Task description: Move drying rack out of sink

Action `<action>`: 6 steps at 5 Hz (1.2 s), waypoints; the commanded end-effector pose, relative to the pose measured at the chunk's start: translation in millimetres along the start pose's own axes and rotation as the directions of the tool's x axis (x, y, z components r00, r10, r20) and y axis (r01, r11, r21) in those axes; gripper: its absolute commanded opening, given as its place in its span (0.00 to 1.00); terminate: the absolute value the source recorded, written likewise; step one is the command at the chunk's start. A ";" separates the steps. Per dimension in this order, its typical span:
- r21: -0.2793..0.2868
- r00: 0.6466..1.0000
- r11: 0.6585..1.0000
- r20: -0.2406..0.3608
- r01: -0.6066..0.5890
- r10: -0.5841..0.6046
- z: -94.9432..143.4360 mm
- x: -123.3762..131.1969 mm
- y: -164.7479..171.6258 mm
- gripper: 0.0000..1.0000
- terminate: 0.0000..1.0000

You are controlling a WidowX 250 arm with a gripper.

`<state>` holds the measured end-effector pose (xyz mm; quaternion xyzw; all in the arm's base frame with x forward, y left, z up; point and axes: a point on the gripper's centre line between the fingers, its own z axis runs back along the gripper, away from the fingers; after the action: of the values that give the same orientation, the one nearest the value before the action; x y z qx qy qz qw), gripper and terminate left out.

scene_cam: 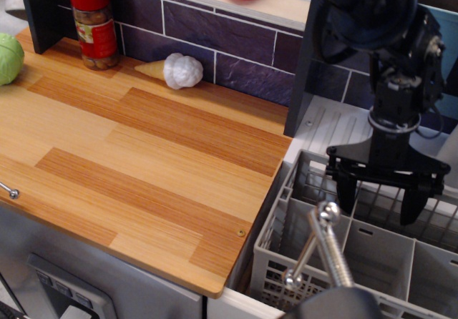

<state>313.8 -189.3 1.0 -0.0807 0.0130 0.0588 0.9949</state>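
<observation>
At the 4 o'clock corner of the scene, the gripper [386, 203] hangs over the back wall of the drying rack [358, 251], with its jaws spread wide and nothing between them. I think a finger [346, 194] could land on the mesh and slip, or catch only a thin bar, so that the rack tilts when lifted. It is a grey lattice basket with inner dividers, and it sits low in the sink [236, 306], just right of the wooden counter [136, 162].
</observation>
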 end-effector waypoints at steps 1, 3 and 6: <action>0.001 0.999 1.000 0.033 -0.009 0.009 10.5 12.7 -11.2 0.00 0.00; -0.011 0.999 1.000 0.035 -0.009 0.009 20.0 14.8 -7.9 0.00 0.00; -0.100 0.993 0.990 0.072 0.097 -0.090 107.8 16.2 3.9 0.00 0.00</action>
<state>317.1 -160.4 71.2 -0.1023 0.0343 0.0160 0.9940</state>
